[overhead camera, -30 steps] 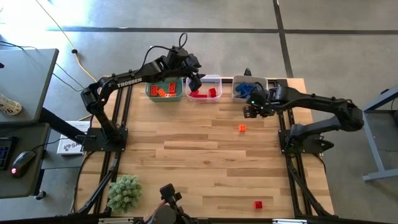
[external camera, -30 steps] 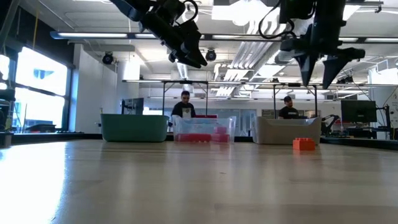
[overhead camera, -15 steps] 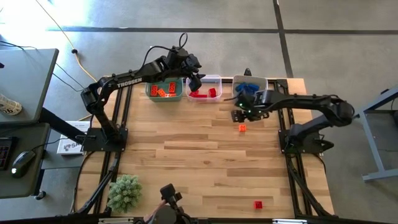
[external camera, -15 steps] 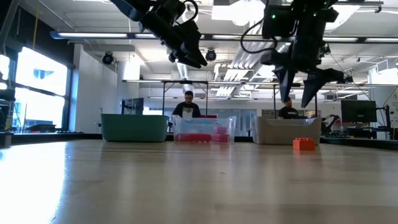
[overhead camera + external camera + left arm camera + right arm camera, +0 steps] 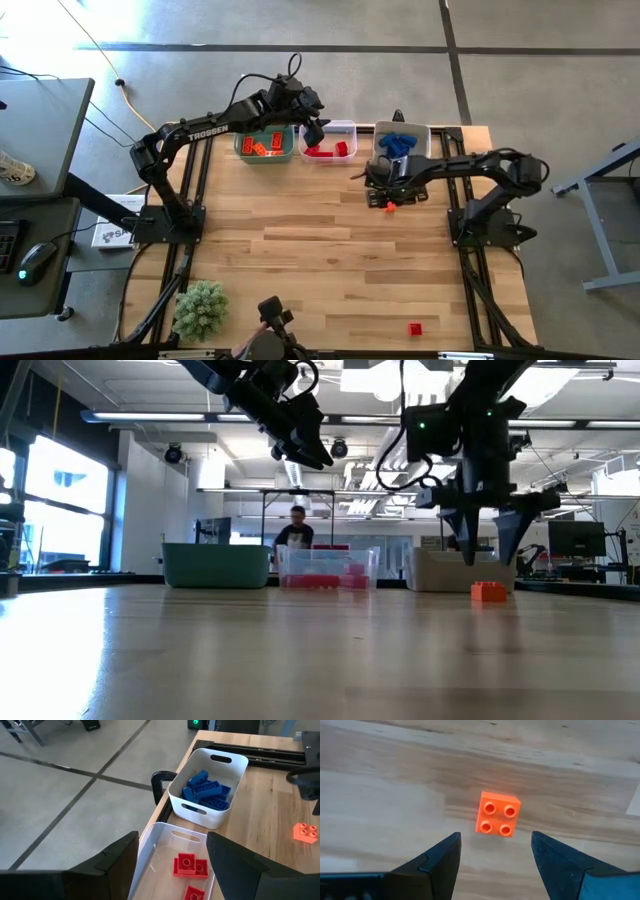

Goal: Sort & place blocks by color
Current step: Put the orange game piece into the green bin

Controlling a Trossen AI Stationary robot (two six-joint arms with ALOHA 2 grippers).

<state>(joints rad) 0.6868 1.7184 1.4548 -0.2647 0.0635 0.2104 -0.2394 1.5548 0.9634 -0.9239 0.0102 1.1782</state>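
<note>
An orange two-by-two studded block [image 5: 498,814] lies flat on the wooden table [image 5: 300,260], also seen as the orange block [image 5: 489,591]. My right gripper [image 5: 488,555] hangs open just above it, fingers pointing down on either side, touching nothing; in the high view my right gripper [image 5: 386,195] partly covers the block [image 5: 390,206]. My left gripper [image 5: 313,130] waits open, raised over the clear bin [image 5: 150,845]. A red block [image 5: 415,328] lies alone near the table's near edge. The other blocks lie in the bins.
Three bins stand along the far edge: a green bin [image 5: 265,145] with orange blocks, the clear bin [image 5: 328,143] with red blocks, a white bin [image 5: 402,140] with blue blocks. A green spiky plant ball [image 5: 200,308] sits at the near left corner. People show in the room behind.
My right gripper has moved toward the table's left and down from beside the white bin until it hangs over the orange block, staying open. The left arm has kept still, and no block has moved.
</note>
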